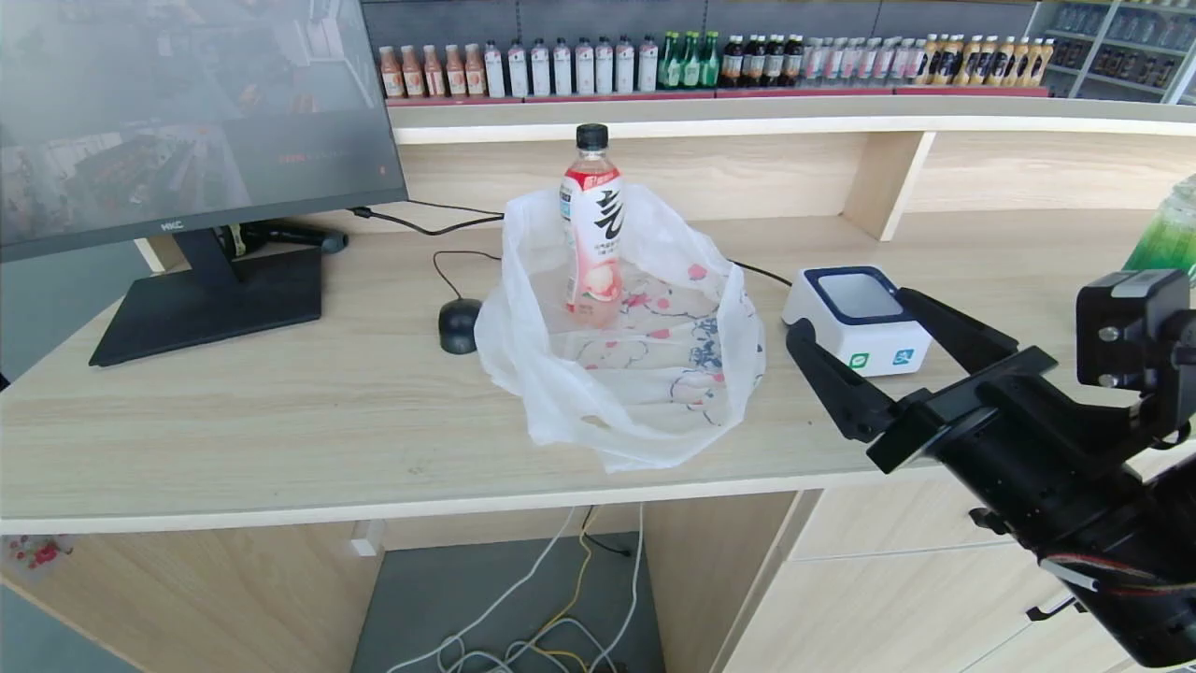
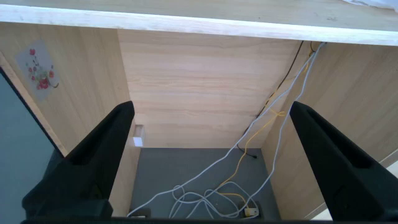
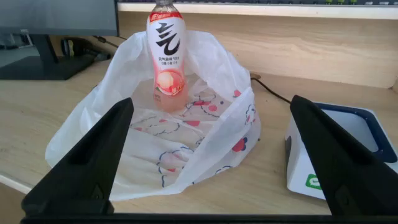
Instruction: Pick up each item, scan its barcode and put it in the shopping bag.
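with your right hand (image 1: 852, 315) spread and empty by the scanner (image 1: 864, 294), you needed to grip the green bottle (image 1: 1168, 234) farther right around its middle, leaving its barcode uncovered

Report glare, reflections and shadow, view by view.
Head view: the monitor screen carries a dim, seemingly reflected scene, and the scanner window shines pale. Left wrist view: the recess under the counter sits in soft shade, with the cables plain to see. Right wrist view: light is even, and the bottle in the shopping bag shows no glare.
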Available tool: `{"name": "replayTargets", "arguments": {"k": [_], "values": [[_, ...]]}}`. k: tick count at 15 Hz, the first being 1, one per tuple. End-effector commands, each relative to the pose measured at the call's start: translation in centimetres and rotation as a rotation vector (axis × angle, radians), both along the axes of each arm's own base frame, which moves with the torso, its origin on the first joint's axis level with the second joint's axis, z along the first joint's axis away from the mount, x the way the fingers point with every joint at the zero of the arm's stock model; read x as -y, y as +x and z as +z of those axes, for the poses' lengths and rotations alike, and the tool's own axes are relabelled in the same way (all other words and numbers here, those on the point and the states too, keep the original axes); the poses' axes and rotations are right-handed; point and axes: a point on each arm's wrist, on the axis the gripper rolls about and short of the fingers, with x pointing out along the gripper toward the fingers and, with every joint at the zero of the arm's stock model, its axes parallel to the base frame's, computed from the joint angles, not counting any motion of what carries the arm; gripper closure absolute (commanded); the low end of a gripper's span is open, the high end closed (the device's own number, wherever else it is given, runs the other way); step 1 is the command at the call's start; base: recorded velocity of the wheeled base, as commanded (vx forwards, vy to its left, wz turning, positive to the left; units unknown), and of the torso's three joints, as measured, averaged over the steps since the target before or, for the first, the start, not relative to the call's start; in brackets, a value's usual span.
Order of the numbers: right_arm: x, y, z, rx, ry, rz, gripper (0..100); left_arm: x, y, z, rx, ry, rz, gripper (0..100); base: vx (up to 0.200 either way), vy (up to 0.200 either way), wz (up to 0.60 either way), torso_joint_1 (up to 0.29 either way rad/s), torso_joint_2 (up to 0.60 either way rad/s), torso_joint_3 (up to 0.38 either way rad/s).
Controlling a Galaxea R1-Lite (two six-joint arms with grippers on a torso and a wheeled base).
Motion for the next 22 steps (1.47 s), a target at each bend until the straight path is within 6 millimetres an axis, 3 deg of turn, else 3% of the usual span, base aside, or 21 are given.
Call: {"name": "replayTargets", "arguments": {"k": [1,22], "values": [[0.09,-0.14,-0.4,-0.014,-0.011,0.001,0,0.0,0.0,0.0,0.001,0.0,0.001,0,0.0,-0.2,0.0,0.002,0.0,0.002],[0.27,-0.5,-0.75,-0.026,-0.02,0.004,0,0.0,0.0,0.0,0.001,0.0,0.001,0,0.0,-0.2,0.0,0.003,0.0,0.001]]}}
